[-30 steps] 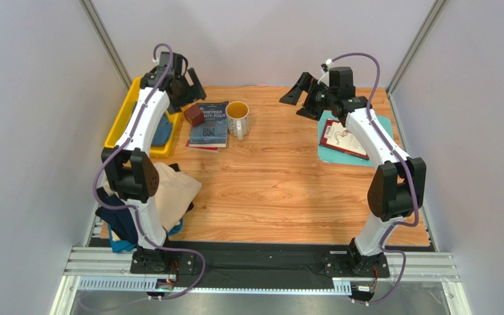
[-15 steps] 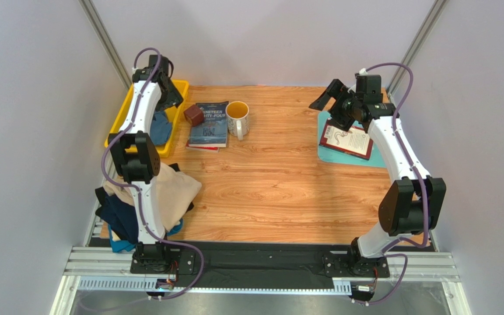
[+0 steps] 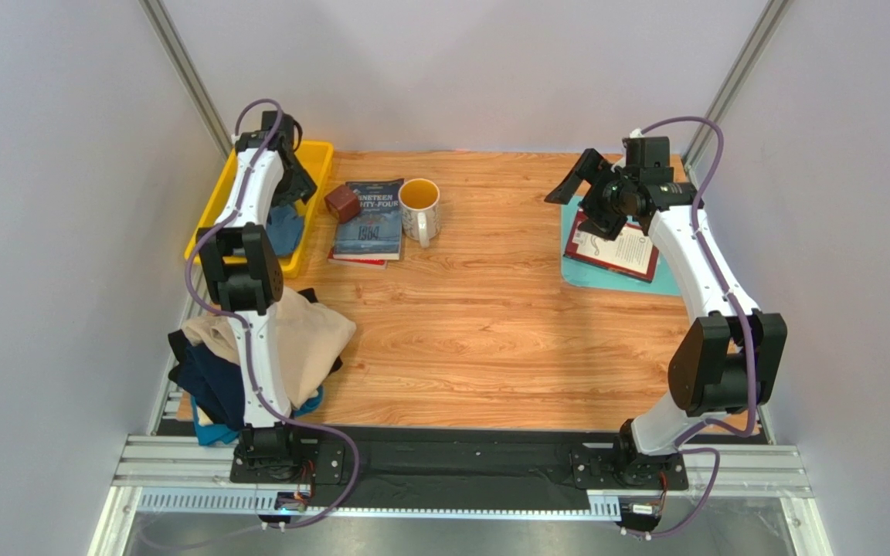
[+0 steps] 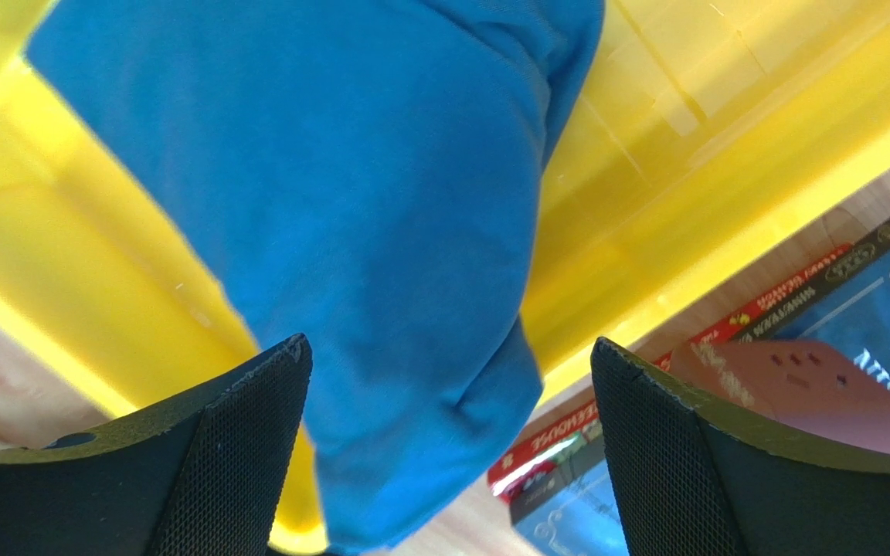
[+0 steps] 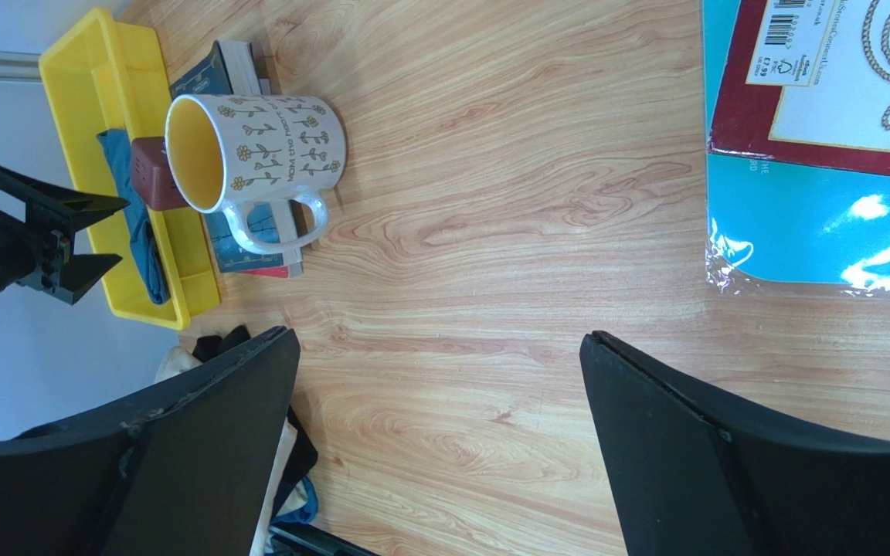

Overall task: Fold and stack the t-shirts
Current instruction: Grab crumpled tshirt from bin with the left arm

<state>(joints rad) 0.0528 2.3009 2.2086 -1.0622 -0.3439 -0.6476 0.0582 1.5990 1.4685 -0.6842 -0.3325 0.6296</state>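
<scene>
Both jaws stand open. The blue t-shirt (image 4: 345, 209) lies ahead between your left jaws; close too deep and you'll catch the yellow bin (image 4: 670, 151).

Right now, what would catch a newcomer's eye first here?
The bright yellow bin at the far left, with a blue shirt in it and the left arm's open fingers hovering over it. Then the rumpled heap of shirts at the near left edge, beige on top.
</scene>
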